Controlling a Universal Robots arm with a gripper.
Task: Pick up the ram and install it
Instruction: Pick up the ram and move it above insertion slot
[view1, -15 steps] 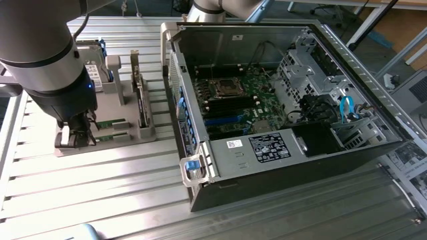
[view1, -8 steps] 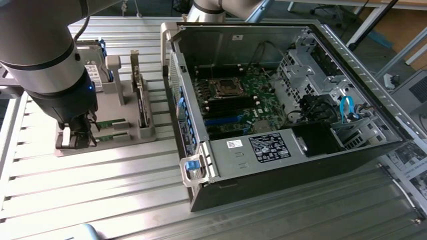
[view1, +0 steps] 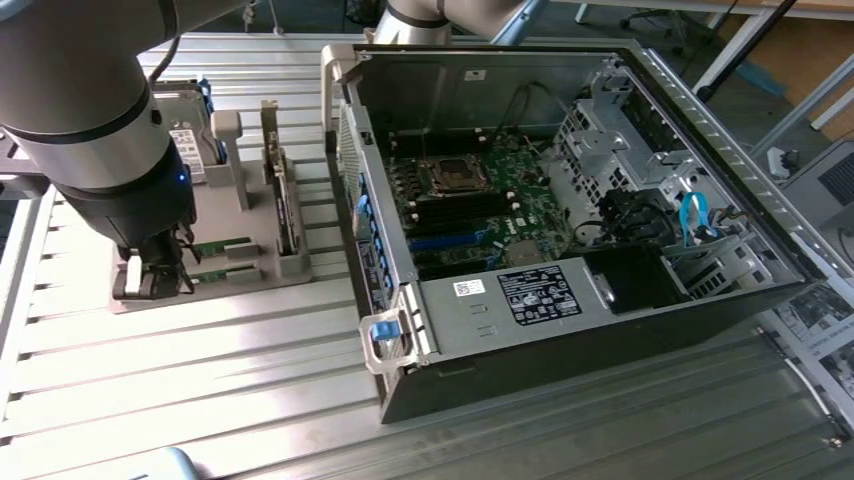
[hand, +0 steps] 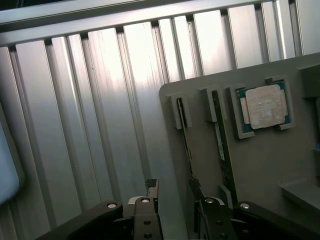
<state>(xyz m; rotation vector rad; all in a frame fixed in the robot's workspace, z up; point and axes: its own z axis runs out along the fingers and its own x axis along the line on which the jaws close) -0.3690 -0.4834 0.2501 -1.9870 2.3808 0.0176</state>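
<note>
Hanging low over a gray tray (hand: 270, 160), the pincer (hand: 174, 196) is seen released: its two fingers are spread with a gap between them and nothing is gripped. The ram (hand: 186, 140), a thin stick seen edge-on, is stood upright in a slot of the tray. It runs toward the fingers and is lost from sight close by one of them; whether it is touched cannot be told. A second ram stick (hand: 221, 142) is stood just beside it, parallel, in its own slot. Just past that, a square silver processor chip (hand: 263, 106) is laid flat in a framed pocket of the same tray. The tray is set on a ribbed metal table (hand: 100, 125).

In the exterior view the arm (view1: 94, 110) is seen at the exterior view's left, pointed down, with the pincer over the near end of the tray; green stick ends are seen just beside it. Toward the exterior view's right, near the tray but apart from it, an open computer case (view1: 534, 340) is laid on its side on the table. A blue latch (view1: 384, 335) is seen at its near corner. Inside, a green motherboard (view1: 487, 195) is seen, and deeper in, a blue cable (view1: 691, 215).
</note>
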